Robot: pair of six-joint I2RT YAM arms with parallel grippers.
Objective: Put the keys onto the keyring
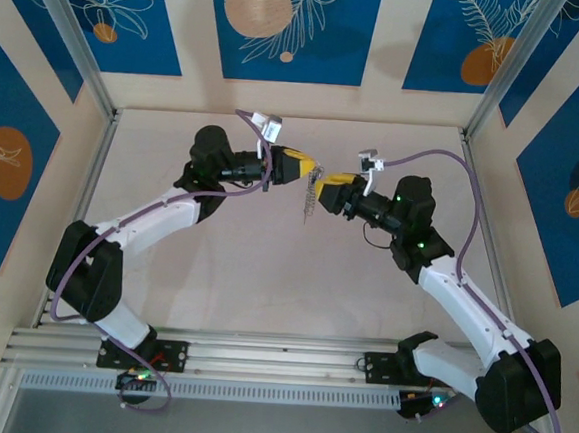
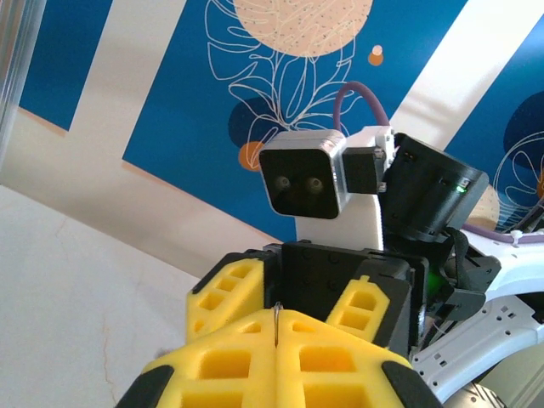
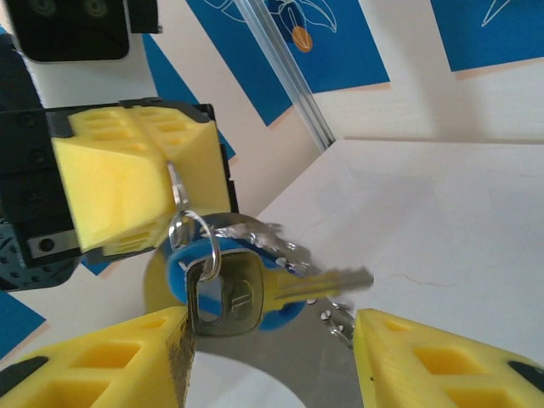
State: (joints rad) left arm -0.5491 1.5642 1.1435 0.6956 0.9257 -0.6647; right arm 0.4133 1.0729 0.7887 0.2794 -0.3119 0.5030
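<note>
My left gripper [image 1: 310, 168] is shut on a thin metal sliver [image 2: 278, 321] of the keyring. In the right wrist view that sliver runs down from the left gripper [image 3: 167, 174] to a small silver ring [image 3: 194, 231]. On the ring hang the keys [image 3: 225, 293]: a flat silver head over a bright blue plastic head [image 3: 285, 309], with a blade [image 3: 337, 280] pointing right. A pale chain [image 1: 311, 200] dangles behind them. My right gripper [image 3: 272, 344] stands open just under the keys. The silver head's left edge meets its left finger [image 3: 119, 357], and its right finger [image 3: 442, 365] is clear.
Both grippers meet tip to tip above the middle of the pale table [image 1: 265, 275]. Metal frame posts [image 1: 73, 39] and blue patterned walls [image 1: 292, 26] close in the back and sides. The right wrist camera [image 2: 304, 181] faces the left one.
</note>
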